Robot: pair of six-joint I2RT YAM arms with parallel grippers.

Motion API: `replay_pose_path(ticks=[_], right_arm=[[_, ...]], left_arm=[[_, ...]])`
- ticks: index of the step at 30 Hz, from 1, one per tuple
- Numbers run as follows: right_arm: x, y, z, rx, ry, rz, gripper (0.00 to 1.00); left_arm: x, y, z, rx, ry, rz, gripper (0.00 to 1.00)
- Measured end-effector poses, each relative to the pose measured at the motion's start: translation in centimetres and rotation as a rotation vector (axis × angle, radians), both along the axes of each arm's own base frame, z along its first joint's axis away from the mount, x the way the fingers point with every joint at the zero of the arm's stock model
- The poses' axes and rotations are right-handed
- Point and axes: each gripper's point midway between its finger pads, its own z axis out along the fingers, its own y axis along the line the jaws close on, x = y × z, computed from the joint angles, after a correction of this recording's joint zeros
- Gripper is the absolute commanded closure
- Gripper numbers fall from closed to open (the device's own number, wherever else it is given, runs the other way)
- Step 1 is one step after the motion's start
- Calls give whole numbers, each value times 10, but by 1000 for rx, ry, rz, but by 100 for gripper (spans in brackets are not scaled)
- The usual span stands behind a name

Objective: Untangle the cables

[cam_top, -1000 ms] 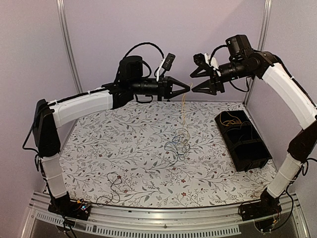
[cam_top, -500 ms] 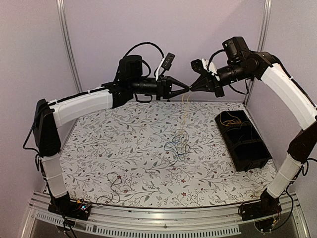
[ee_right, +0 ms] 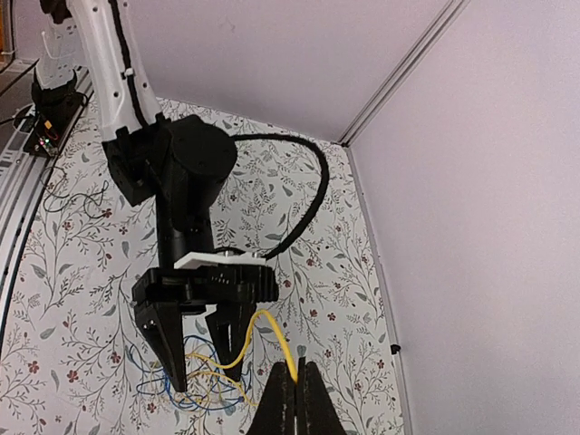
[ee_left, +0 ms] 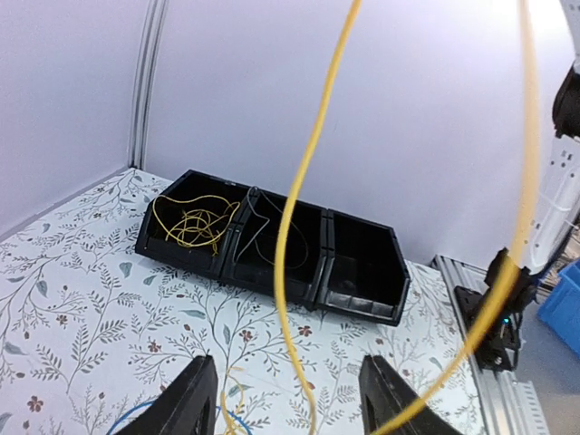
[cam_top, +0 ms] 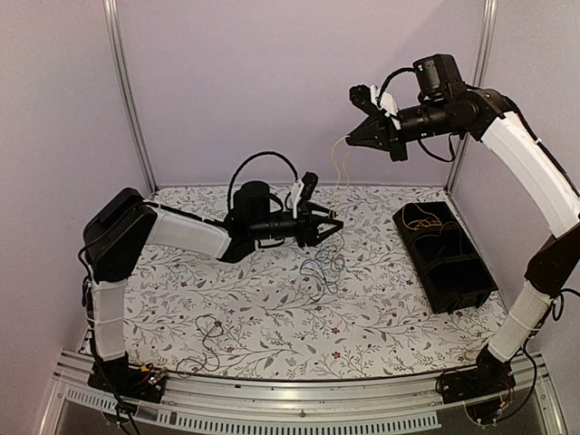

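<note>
The cables form a blue and yellow tangle (cam_top: 324, 265) in the middle of the table. One yellow cable (cam_top: 337, 165) rises from it to my right gripper (cam_top: 350, 142), which is high up and shut on the cable partway along. My left gripper (cam_top: 333, 225) is in the air above the tangle, open and holding nothing. In the left wrist view the yellow cable (ee_left: 290, 208) hangs in front of the open fingers (ee_left: 195, 399). From the right wrist view my right gripper (ee_right: 292, 385) pinches the cable above the open left gripper (ee_right: 207, 381) and the tangle (ee_right: 186, 394).
A black three-compartment bin (cam_top: 464, 292) stands at the right, with yellow cables (cam_top: 419, 217) in its far compartment and a dark wire (ee_left: 263, 227) in the middle one. A loose dark cable (cam_top: 210, 340) lies near the front left edge.
My left gripper let go of the yellow cable, opened and dropped from high up to midair above the tangle. My right gripper shut on the cable partway along and stayed high.
</note>
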Motion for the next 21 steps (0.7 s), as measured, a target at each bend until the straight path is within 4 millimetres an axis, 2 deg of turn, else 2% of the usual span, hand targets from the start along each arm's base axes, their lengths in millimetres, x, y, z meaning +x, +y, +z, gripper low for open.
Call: replay_pose_path(ticks=[3,8,13,17,21], right_arm=[[4,-1,17,38,-18,-20,100],[12,-6,39,106,-24,-49,100],[27,-22,67,186,-32,-90,100],[42,-55,112,294,-75,-135,100],[49,-98,161,390,-156,-200,100]], left_arm=[[6,-11,-36,-2,37,20,49],[20,-28,-91,5,120,47,67],[36,-36,-133,28,210,98,69],[44,-32,-158,77,262,152,74],[53,-25,-171,112,297,212,81]])
